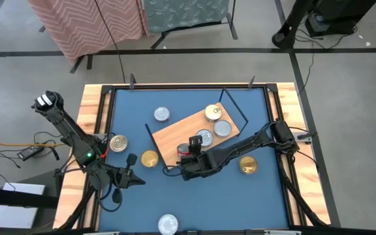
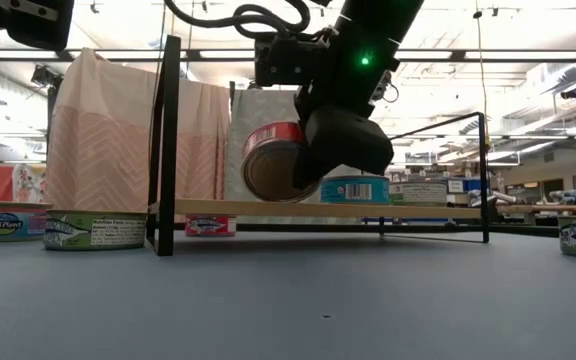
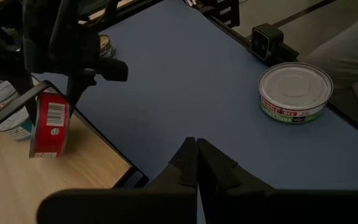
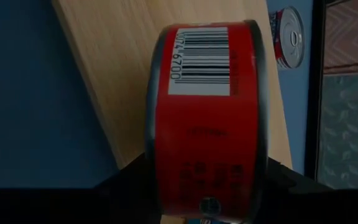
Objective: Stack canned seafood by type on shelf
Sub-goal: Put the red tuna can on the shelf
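Note:
The shelf [image 1: 175, 134], a light-wood board with black wire end frames, lies slanted mid-table. A gold-lidded tin [image 1: 213, 113] and two silver-lidded ones [image 1: 222, 128] [image 1: 204, 138] sit on it. My right gripper [image 1: 189, 153] is over the board's near left corner, shut on a red-labelled can [image 4: 207, 118] turned on its edge. My left gripper [image 1: 133, 177] waits shut above the table's near left part. Loose tins lie on the blue table: silver [image 1: 161, 115], gold [image 1: 149, 158], another [image 1: 117, 143], gold [image 1: 247, 165]. My right gripper pinches the red can by its two flat faces [image 2: 303, 160], one finger on each. The fingers slant down from the table's right side. The can stands on its rim, slightly tilted, its lower rim [image 3: 42, 154] at the shelf board; whether it rests there I cannot tell.
A silver-lidded tin with a green label [image 3: 294, 92] sits near the table's front edge. The shelf's black wire end frames [image 2: 164, 140] [image 2: 483, 175] stand up at both ends. A raised black frame [image 1: 91, 124] runs round the blue table top.

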